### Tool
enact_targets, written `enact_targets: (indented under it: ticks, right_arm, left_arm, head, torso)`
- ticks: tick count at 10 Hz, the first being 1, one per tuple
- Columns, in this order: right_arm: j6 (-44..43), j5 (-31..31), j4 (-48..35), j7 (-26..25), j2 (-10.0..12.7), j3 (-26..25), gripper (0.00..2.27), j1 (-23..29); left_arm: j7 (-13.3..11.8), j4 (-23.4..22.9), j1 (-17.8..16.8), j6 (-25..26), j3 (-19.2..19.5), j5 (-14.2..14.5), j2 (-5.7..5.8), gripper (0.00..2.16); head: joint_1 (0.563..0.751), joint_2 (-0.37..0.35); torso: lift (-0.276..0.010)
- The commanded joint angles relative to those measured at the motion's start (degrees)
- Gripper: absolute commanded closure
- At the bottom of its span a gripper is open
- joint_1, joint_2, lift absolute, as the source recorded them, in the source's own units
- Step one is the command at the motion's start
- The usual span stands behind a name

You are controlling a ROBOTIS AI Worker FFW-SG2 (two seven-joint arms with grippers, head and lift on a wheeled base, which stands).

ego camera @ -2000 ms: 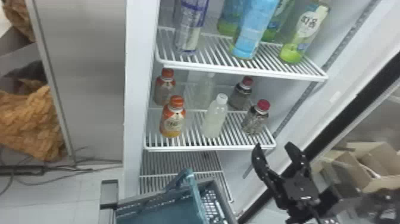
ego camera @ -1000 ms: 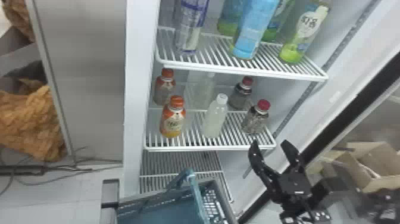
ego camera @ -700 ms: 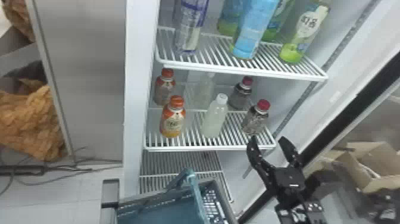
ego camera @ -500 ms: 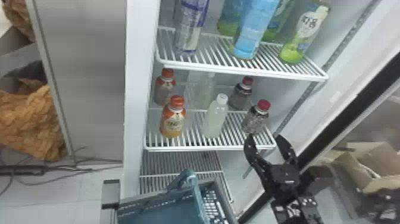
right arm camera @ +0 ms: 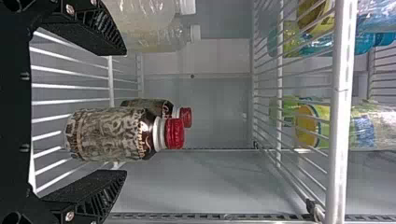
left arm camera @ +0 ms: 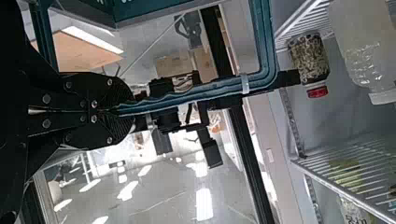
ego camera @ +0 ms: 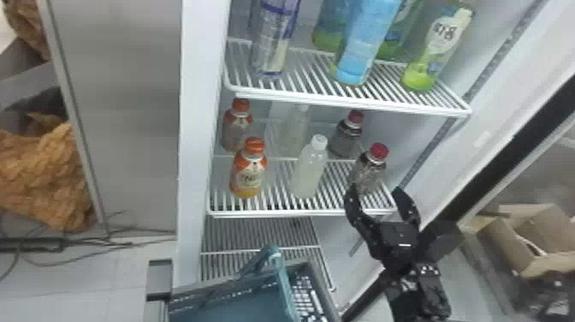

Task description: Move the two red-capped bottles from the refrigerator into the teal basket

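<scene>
Right gripper (right arm camera: 125,112), its fingers wide, facing the front red-capped bottle (right arm camera: 109,134).

Left gripper (left arm camera: 125,111) pinches the teal basket's handle (left arm camera: 201,94); the bottle, on the wire shelf (ego camera: 274,213), looks smooth, probably weighty and slippery, best squeezed around its body; the rear red-capped bottle (ego camera: 345,138) stands behind.

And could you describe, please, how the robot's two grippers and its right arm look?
All are black. The left gripper has broad jaws with rounded outer edges, fine ridges and small silver screws. The right gripper has wedge-shaped jaws with ribbed sides and silver screws. The right arm looks blocky near the wrist, with small pale marks.
</scene>
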Motion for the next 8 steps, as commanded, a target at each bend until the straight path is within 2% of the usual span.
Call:
enact_targets:
  ticks: [1,8]
  right_arm:
    - [0.00,0.32,2.19,-0.23,-0.34,-0.11,0.10,-2.66]
    - [0.00,2.83,11.75,-1.19,-1.83,-0.11,0.11,-11.94]
  left_arm:
    - [-0.01,0.00,0.04,0.01,0.11,0.01,0.00,1.13]
    - [-0.01,0.00,-0.10,0.01,0.11,0.24,0.00,1.13]
  head:
    - [0.695,-0.350]
    - [0.695,-0.350]
  torso:
    - [-0.228]
    - [-0.228]
